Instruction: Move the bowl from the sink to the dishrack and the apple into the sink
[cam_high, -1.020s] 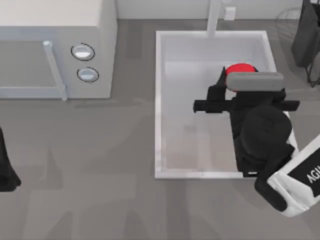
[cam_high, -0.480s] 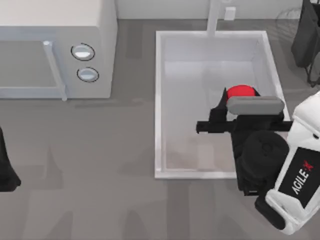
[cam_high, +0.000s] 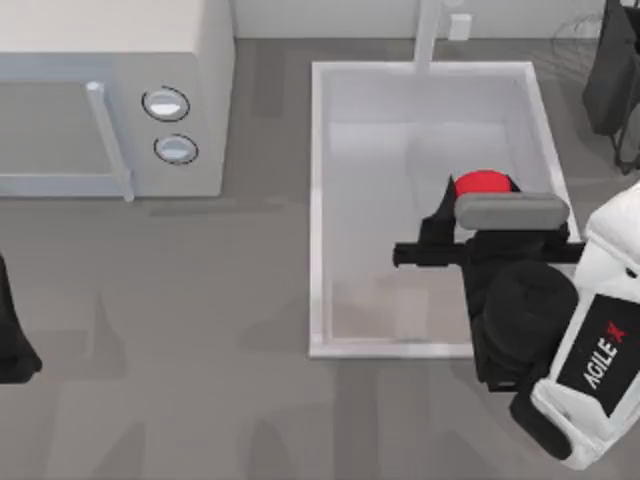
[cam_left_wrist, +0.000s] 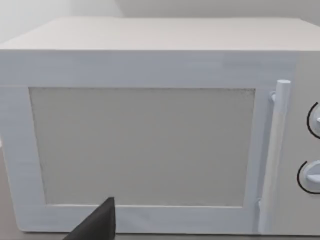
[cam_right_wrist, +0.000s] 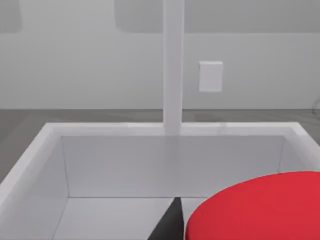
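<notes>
Hanging over the sink's (cam_high: 318, 210) right half, the right gripper (cam_high: 478, 205) hides its fingers (open or shut, I cannot tell) beside the apple (cam_high: 482, 184); the left arm (cam_high: 14, 335) idles at the table's left edge.

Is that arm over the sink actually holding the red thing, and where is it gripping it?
It cannot be told. The right pincer hangs over the sink right at the apple, but the arm hides any contact.
</notes>
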